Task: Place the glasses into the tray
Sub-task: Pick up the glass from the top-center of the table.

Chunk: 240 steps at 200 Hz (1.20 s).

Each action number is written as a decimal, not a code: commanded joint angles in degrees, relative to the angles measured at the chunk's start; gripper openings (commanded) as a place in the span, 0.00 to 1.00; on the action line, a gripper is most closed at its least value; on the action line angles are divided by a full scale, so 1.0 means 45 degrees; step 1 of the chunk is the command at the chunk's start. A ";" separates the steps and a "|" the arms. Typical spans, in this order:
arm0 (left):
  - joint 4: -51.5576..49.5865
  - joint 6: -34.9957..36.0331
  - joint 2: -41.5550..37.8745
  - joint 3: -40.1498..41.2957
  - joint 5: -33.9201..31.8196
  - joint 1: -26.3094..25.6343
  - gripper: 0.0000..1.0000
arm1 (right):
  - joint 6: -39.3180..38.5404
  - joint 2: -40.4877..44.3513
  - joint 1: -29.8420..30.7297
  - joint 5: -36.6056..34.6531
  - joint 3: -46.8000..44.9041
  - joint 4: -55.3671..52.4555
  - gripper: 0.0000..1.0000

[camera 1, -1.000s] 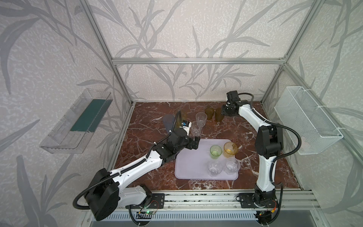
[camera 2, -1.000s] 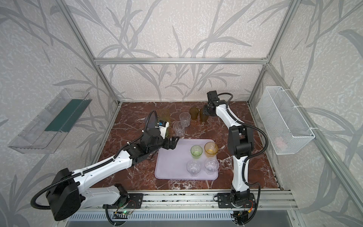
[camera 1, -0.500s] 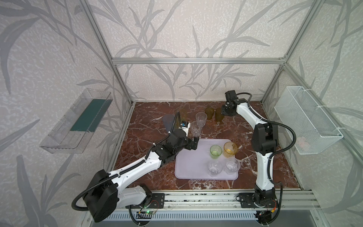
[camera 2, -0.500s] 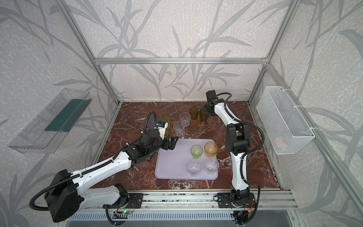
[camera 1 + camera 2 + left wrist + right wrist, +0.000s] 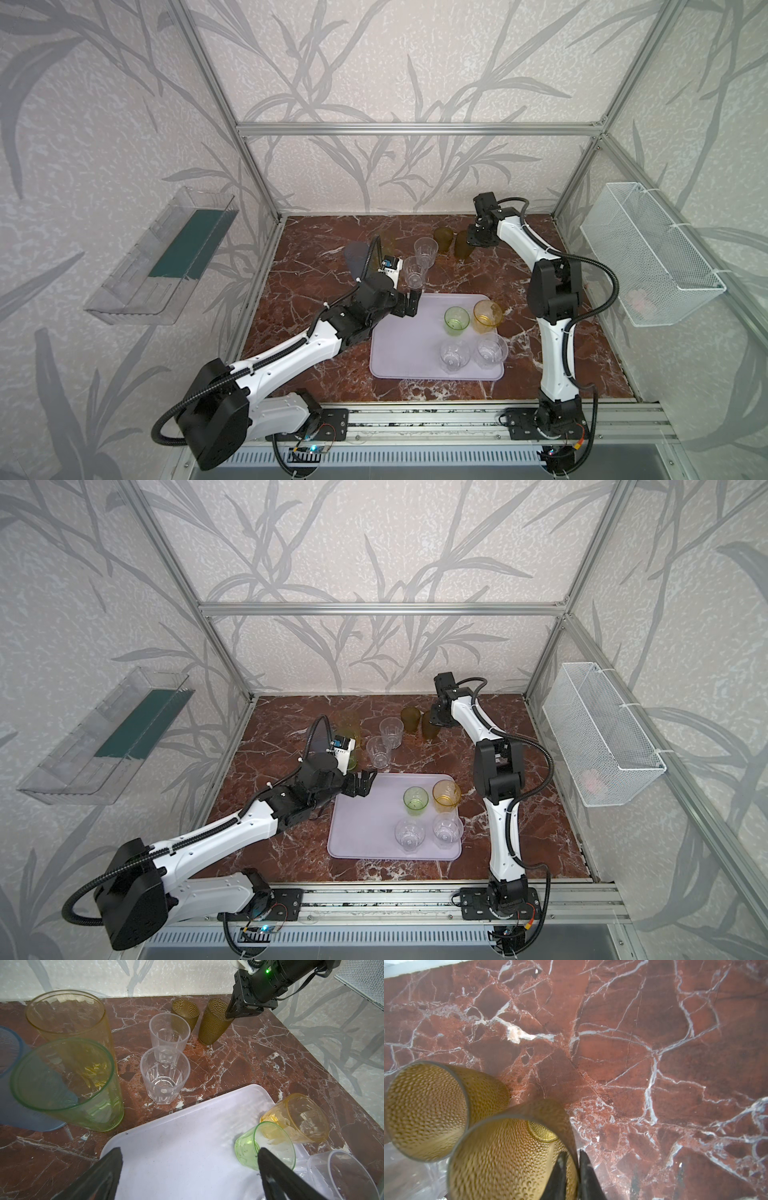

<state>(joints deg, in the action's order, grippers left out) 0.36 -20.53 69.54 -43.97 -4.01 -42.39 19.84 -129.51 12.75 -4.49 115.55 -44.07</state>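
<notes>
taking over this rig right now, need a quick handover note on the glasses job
Left gripper: open, empty, over a corner of the lilac tray.
Right gripper: shut on the rim wall of the amber dimpled tumbler, one finger inside.
Done: four in the tray: short green tumbler, short yellow tumbler, two clear tumblers.
Left: seven on the marble table: the gripped one, second amber tumbler, two clear faceted tumblers, tall yellow tumbler, tall green tumbler, blue-grey tumbler.
</notes>
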 commanded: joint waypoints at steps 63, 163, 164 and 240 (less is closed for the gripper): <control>0.0310 -0.0066 -0.0062 0.0184 0.0166 -0.0033 0.99 | 0.0246 0.1520 -0.0041 -0.0118 -0.0865 -0.0393 0.00; 0.0474 -0.0486 -0.0374 0.0561 0.0167 -0.0033 0.99 | 0.0809 0.8548 -0.0002 0.1674 -0.8441 0.2563 0.00; 0.0460 -0.0501 -0.0375 0.0566 0.0168 -0.0033 0.99 | 0.0822 0.8703 -0.0012 0.1709 -0.8570 0.2611 0.00; -0.0369 -0.0749 -0.0696 0.0747 -0.0526 -0.0013 0.99 | 0.0946 1.3145 0.0161 0.2159 -1.2616 0.3123 0.00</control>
<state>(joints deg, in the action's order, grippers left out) 0.51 -23.38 68.31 -41.36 -3.84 -42.39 23.09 -75.68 12.80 3.57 62.08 -32.56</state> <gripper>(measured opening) 0.993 0.064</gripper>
